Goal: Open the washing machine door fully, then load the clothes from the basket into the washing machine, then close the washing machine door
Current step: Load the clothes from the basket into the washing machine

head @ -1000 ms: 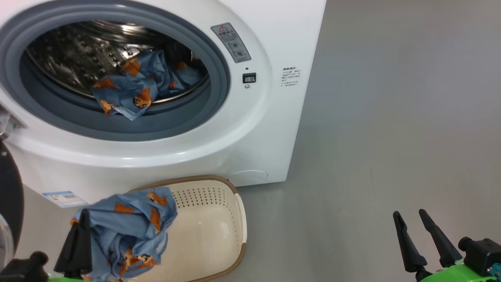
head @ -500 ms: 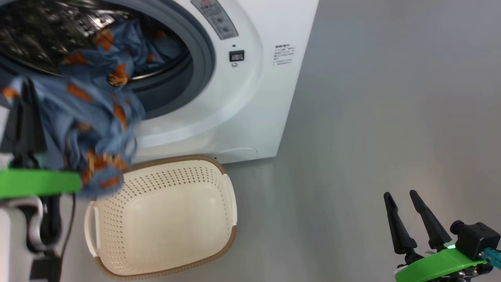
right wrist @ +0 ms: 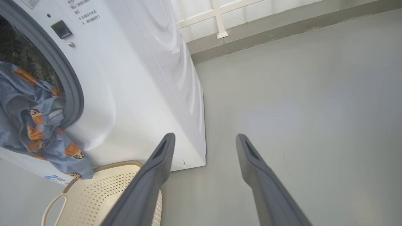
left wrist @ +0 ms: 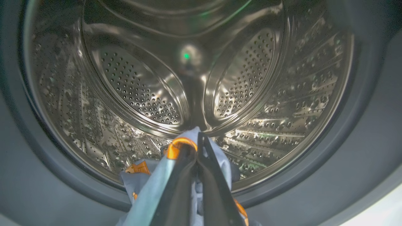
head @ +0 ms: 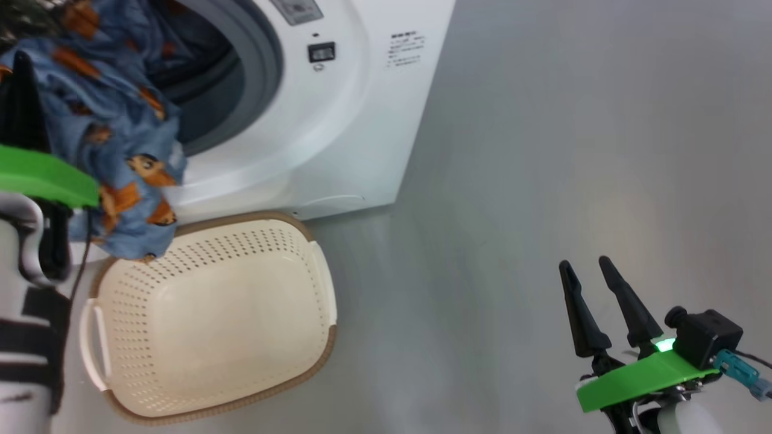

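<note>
My left gripper [head: 23, 63] is shut on a blue garment of the clothes [head: 120, 150] printed with orange figures. It holds the garment at the mouth of the white washing machine [head: 338, 120], and the cloth hangs down over the grey rubber ring [head: 259, 78]. In the left wrist view the shut fingers [left wrist: 198, 139] pinch the fabric [left wrist: 147, 185] in front of the perforated steel drum [left wrist: 141, 91]. More blue fabric shows in the drum mouth [right wrist: 19, 81]. The cream basket [head: 205, 313] stands on the floor below, with nothing in it. My right gripper [head: 591, 271] hovers open over the floor at the right. The washing machine door is out of view.
Grey floor [head: 543, 150] stretches to the right of the machine. In the right wrist view a white wall base and a low ledge [right wrist: 251, 28] run behind the machine. The basket [right wrist: 106, 194] sits close against the machine's front.
My left gripper has lifted the blue garment out of the basket and up to the drum mouth. The head camera has shifted. The right gripper stays open.
</note>
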